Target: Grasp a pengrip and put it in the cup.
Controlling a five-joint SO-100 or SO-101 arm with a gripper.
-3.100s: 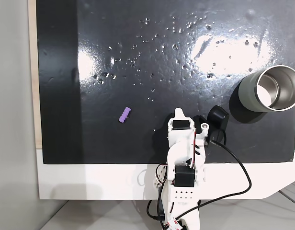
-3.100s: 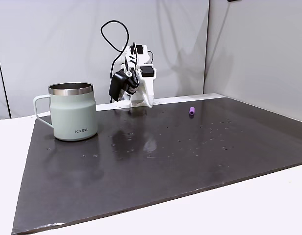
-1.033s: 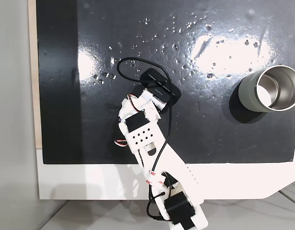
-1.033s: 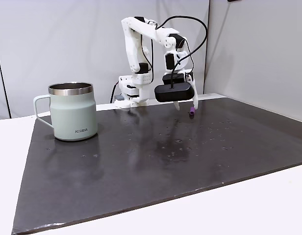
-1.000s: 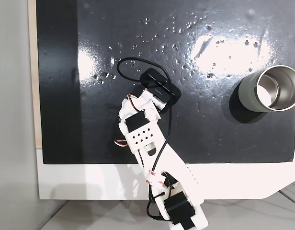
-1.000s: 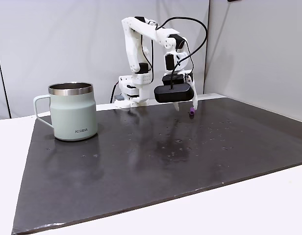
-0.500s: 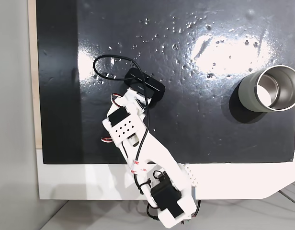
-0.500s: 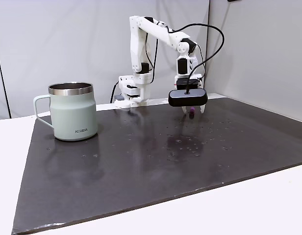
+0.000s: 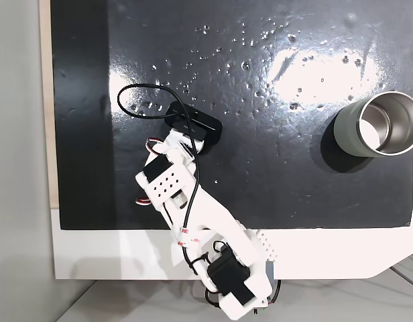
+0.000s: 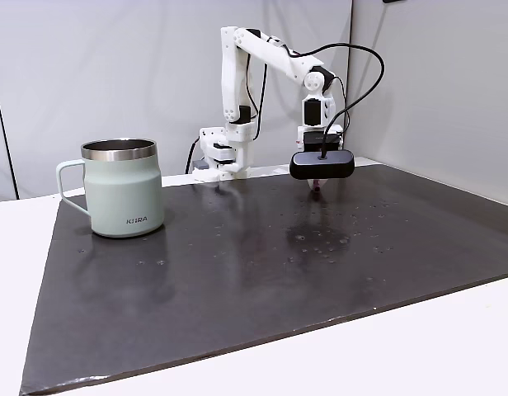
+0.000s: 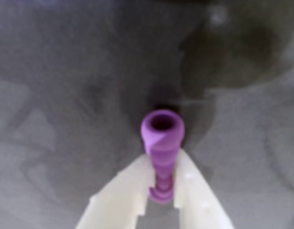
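We're on a shiny black mat (image 10: 237,272) with grey walls behind, and our gripper (image 11: 162,177) has its fingers nearly closed around the pengrip (image 11: 162,143), low over the mat and well away from the cup (image 10: 122,188). Only the lower end looks pinched, so we'd guess it could tilt or slip out on the swing over to the cup. Nothing else sits between it and the cup, just bare mat and the dangling cable (image 10: 365,70).

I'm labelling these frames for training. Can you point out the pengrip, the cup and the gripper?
pengrip (image 11: 162,138): wrist view, its ribbed purple side.
cup (image 10: 124,196): a fixed view, its grey-green outer wall.
gripper (image 11: 162,177): wrist view, midway between the white fingertips.
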